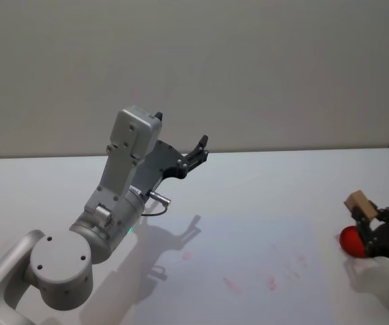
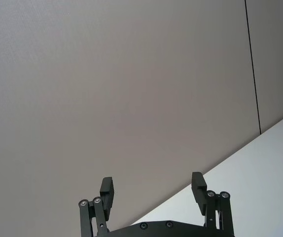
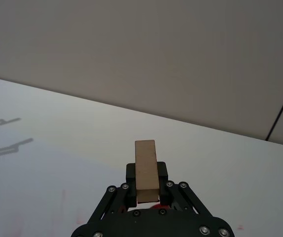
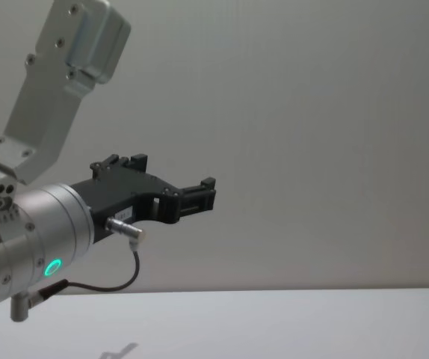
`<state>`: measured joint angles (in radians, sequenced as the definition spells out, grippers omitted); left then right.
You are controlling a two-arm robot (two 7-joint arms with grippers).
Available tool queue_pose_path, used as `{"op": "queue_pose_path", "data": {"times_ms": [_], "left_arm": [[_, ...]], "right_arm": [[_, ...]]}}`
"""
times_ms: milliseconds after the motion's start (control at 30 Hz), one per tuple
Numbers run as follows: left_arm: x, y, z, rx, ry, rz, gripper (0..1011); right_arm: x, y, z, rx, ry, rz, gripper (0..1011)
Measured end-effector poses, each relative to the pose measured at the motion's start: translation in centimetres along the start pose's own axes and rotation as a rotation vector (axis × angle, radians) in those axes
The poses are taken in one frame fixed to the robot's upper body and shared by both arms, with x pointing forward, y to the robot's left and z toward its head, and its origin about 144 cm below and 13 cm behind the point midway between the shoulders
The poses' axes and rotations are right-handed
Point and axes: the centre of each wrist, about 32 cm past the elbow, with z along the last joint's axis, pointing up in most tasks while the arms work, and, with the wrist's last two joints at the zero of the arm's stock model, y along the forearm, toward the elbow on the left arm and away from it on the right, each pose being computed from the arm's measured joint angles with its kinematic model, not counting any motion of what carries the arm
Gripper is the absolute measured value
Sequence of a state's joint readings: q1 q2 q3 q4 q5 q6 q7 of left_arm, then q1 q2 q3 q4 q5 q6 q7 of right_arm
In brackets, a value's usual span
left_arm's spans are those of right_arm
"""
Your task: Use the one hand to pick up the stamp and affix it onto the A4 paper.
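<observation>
The right gripper [image 1: 365,218] sits at the right edge of the head view, low over the table [image 1: 262,183], just off the right side of the paper [image 1: 249,271]; its jaws are clamped on the stamp [image 1: 357,203], a pale wooden block with a red base [image 1: 350,240]; in the right wrist view the stamp [image 3: 146,170] stands up between the black fingers [image 3: 129,173] of the gripper [image 3: 147,183], tilted slightly; the paper bears faint red marks [image 1: 270,283] near its middle and lower part; the left gripper [image 1: 196,152] is held high above the table's left side, well apart from the paper, pointing toward the wall; its jaws stand apart, holding nothing, as the left wrist view [image 2: 153,192] shows.
</observation>
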<state>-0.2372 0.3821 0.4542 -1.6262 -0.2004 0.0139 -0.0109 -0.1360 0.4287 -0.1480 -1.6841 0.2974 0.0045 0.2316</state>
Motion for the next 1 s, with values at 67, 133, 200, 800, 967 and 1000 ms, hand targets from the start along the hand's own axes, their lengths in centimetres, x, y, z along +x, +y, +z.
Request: {"op": "queue_pose_path", "data": {"times_ms": [67, 133, 200, 800, 967, 1000], "left_arm": [[0.0, 0.0, 0.0, 0.000, 0.000, 0.000, 1001], [0.0, 0.0, 0.0, 0.000, 0.000, 0.000, 1001], [0.0, 0.0, 0.0, 0.000, 0.000, 0.000, 1001], [0.0, 0.0, 0.0, 0.000, 0.000, 0.000, 1001], [0.0, 0.0, 0.0, 0.000, 0.000, 0.000, 1001], [0.0, 0.0, 0.0, 0.000, 0.000, 0.000, 1001]], "right_arm": [[0.7, -0.2, -0.3, -0.008, -0.013, -0.016, 220], [1.1, -0.4, -0.4, -0.012, -0.021, -0.024, 220], [1.7, -0.6, -0.6, -0.019, -0.033, -0.037, 220], [3.5, -1.8, -1.5, -0.073, -0.070, -0.074, 220], [3.4, -1.9, -1.7, -0.092, -0.073, -0.072, 220], [3.4, -1.9, -1.7, -0.092, -0.073, -0.072, 220]]}}
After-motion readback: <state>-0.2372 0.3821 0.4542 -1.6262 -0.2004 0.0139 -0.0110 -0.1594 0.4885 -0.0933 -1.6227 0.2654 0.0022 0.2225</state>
